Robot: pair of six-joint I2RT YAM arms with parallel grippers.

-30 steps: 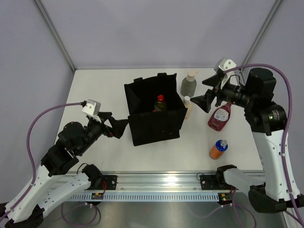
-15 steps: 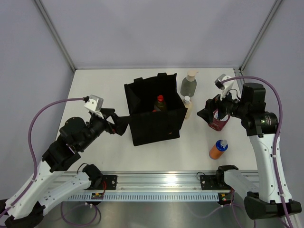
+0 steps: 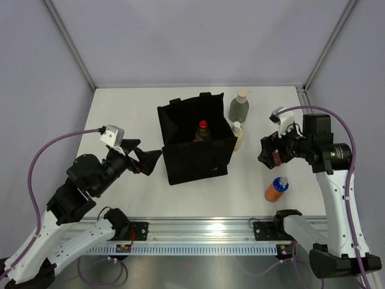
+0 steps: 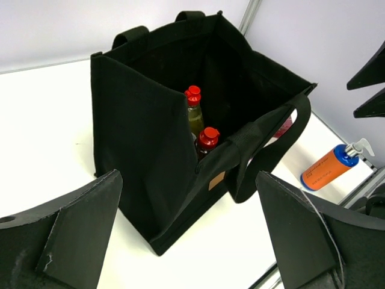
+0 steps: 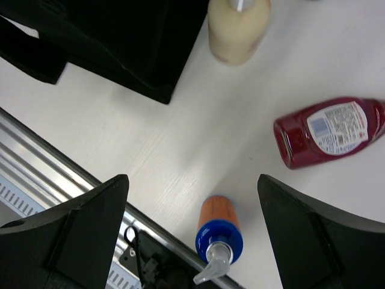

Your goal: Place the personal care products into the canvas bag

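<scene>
The red bottle [image 5: 329,131] lies flat on the table [image 3: 120,120] right of the bag [image 3: 198,164], past the cream bottle [image 5: 237,27] just beside the bag's right wall. The right gripper [image 5: 192,180] hangs above, empty, fingers [image 5: 78,229] wide apart. The bottle is off toward one finger, its long axis nearly along the line between them, so a wrist turn looks needed. The left gripper [image 3: 147,158], also spread and empty, is left of the bag, the farther arm

Six bottles [image 3: 276,190], one black bag [image 3: 195,161].
</scene>
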